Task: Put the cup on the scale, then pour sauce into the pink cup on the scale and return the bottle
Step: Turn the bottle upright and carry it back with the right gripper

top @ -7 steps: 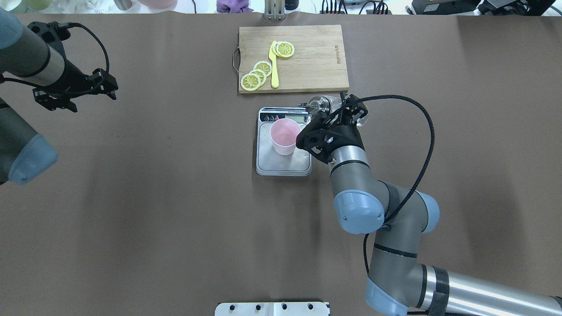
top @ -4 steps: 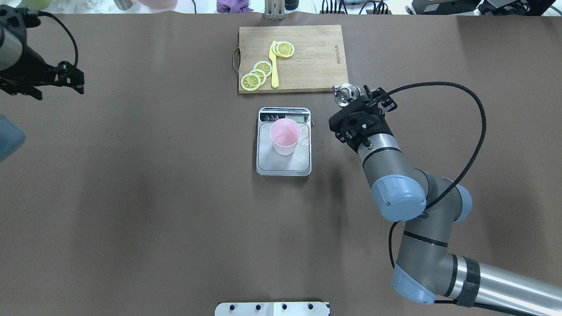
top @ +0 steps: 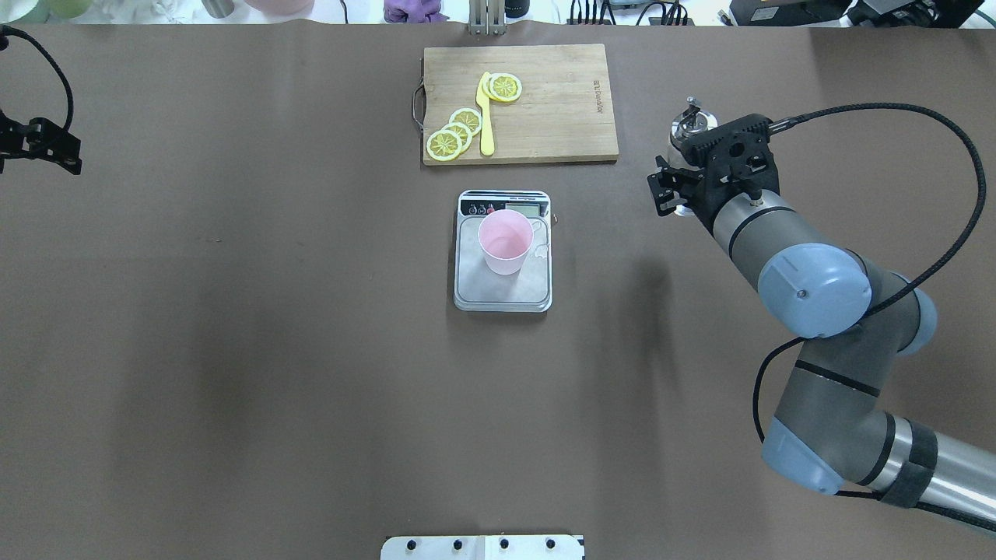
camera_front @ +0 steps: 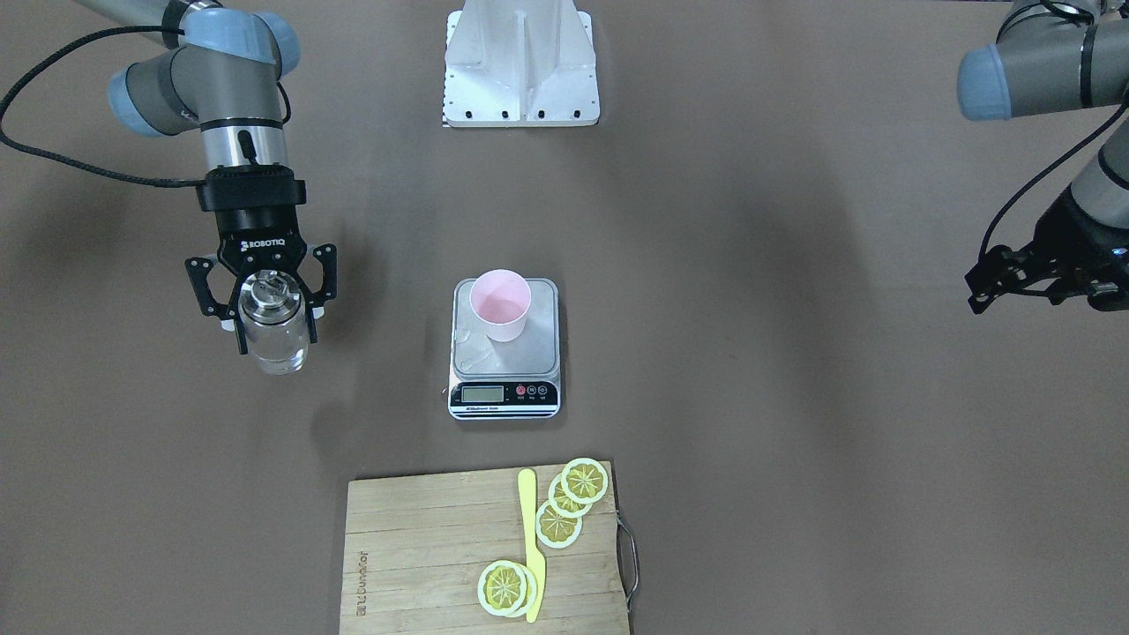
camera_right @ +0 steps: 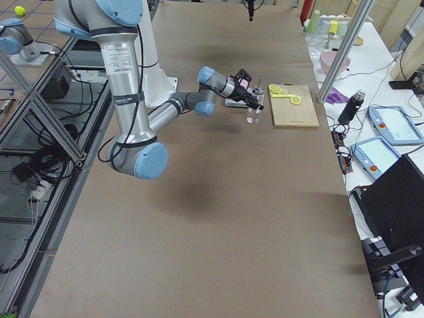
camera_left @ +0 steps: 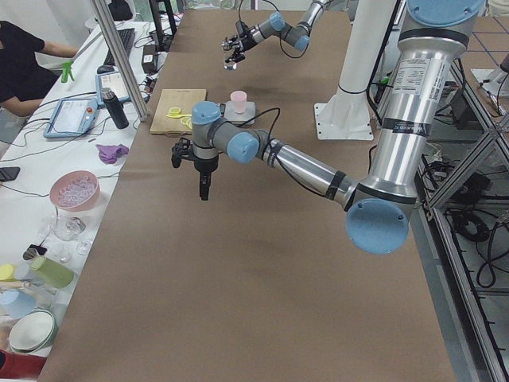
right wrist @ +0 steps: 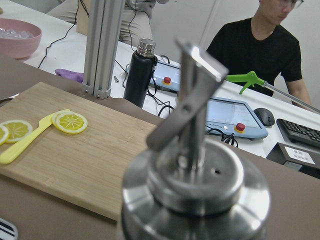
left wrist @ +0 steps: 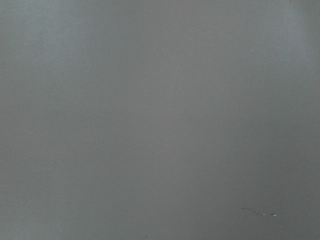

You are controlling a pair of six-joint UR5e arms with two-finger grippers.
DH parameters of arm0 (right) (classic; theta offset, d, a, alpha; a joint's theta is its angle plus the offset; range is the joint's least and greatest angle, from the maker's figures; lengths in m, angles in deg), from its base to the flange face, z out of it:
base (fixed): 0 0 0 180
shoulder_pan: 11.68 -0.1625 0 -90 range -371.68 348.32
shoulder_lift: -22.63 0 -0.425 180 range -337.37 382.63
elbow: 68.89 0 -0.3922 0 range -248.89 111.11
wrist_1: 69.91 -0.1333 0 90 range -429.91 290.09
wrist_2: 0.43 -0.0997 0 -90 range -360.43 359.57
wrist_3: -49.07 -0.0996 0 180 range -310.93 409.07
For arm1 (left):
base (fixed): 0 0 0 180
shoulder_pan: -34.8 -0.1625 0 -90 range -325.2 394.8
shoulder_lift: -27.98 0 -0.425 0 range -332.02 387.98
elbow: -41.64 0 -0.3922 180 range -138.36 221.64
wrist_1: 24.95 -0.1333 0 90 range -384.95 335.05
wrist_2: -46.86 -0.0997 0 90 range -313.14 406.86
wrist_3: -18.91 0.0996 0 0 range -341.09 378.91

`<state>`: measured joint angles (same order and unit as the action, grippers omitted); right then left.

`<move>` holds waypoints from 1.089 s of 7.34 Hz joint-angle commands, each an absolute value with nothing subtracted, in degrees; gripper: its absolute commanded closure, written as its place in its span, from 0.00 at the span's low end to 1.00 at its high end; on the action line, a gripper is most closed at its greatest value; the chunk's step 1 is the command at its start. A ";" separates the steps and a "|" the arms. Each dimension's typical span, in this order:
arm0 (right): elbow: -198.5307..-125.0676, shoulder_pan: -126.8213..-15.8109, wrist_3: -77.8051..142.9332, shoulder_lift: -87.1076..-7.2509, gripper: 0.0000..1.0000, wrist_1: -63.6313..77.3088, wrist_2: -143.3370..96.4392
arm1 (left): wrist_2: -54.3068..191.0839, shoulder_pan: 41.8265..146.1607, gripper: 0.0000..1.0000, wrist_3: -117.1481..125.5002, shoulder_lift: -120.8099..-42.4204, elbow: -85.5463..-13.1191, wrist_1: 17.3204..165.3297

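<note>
Right gripper [camera_front: 273, 304] clamped on the bottle [camera_front: 275, 342]; cup [top: 506, 243] on the scale [top: 503, 297].

Right gripper's two fingers [camera_front: 310, 291] grip the bottle's shoulder from either side. The bottle is upright, spout cap on top, with clear sauce [camera_front: 279, 354] visible in the glass. It is held well right of the scale, near the right near corner of the cutting board [top: 556, 101]. Its base is clear of the table [top: 311, 389]. The cup stands upright on the far half of the steel platform, with a wet patch [top: 541, 250] just right of it. Lemon slices [top: 454, 132] and a yellow knife [top: 485, 124] lie on the board, beyond the scale. Left gripper [top: 48, 145] is at the far left edge, holding nothing; cannot tell if it is parted or closed.
</note>
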<state>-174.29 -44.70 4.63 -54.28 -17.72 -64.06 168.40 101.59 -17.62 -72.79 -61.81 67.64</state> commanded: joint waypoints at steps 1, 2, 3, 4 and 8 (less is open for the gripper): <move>-174.19 -47.45 -4.72 -56.12 0.85 -17.79 -70.63 | 168.41 101.68 0.01 -17.48 -72.83 -62.60 67.68; -173.49 -47.46 -5.86 -56.12 0.83 -17.79 -70.65 | 168.41 101.68 0.01 -17.57 -72.83 -62.78 67.68; -172.44 -47.37 -7.61 -56.03 0.83 -17.70 -70.83 | 168.41 101.68 0.01 -17.83 -72.92 -63.04 67.68; -170.08 -47.11 -7.62 -55.60 0.83 -18.22 -70.74 | 168.41 101.68 0.01 -17.83 -72.83 -62.95 67.68; -160.39 -46.58 -7.19 -55.33 0.83 -33.87 -70.04 | 168.41 101.59 0.01 -17.92 -73.01 -62.78 67.68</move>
<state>-161.70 -46.67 -7.45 -55.38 -31.92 -70.22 168.41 101.61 -17.91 -72.99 -62.81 67.68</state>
